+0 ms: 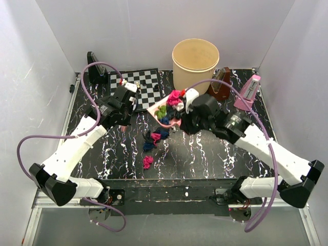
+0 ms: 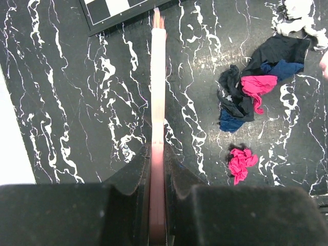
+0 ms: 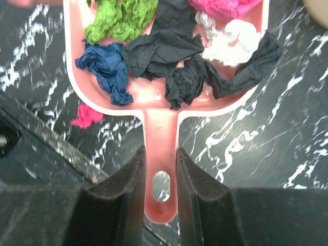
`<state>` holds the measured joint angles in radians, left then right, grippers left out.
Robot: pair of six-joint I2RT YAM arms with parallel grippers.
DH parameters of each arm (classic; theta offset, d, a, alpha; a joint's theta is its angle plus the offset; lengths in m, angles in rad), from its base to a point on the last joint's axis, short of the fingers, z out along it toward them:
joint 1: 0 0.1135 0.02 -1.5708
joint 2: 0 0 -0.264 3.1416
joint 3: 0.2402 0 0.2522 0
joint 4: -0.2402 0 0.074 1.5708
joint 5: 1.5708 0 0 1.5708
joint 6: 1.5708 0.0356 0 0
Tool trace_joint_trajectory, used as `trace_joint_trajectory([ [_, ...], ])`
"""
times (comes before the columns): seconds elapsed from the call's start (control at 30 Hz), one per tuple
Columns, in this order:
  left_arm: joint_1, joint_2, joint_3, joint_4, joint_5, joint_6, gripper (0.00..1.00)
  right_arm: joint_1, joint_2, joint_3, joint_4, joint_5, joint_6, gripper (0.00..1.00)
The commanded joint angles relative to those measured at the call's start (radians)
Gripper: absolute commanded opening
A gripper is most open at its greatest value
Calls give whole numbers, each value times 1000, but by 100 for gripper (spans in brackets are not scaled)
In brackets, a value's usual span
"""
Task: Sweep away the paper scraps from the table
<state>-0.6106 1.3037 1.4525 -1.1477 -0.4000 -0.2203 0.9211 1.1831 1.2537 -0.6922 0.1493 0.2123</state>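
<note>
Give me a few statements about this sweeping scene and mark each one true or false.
1. The right pincer is shut on the handle of the dustpan. True.
2. The dustpan is empty. False: paper scraps, green, blue, white and dark, lie in it.
3. A lone magenta scrap lies on the table. True.
4. The left pincer is open and holds nothing. False: it is shut on a pink brush.

place: robot lab cell | cues: white enclosure walls (image 1: 154,31); arms (image 1: 77,146) bolted to table (image 1: 205,154)
</note>
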Motion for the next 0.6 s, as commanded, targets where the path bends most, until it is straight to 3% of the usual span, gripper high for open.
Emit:
trace_joint_trajectory([
  [0.0, 2, -47, -78, 143, -49, 33, 0, -83, 94, 206, -108, -45, -60, 1],
  [0.2, 0, -104, -205, 275, -43, 50, 0, -226, 277, 495, -187, -126, -65, 1],
  [0.57, 0, -159, -297, 347, -10, 50, 0, -404, 665, 1001, -259, -269, -65, 1],
])
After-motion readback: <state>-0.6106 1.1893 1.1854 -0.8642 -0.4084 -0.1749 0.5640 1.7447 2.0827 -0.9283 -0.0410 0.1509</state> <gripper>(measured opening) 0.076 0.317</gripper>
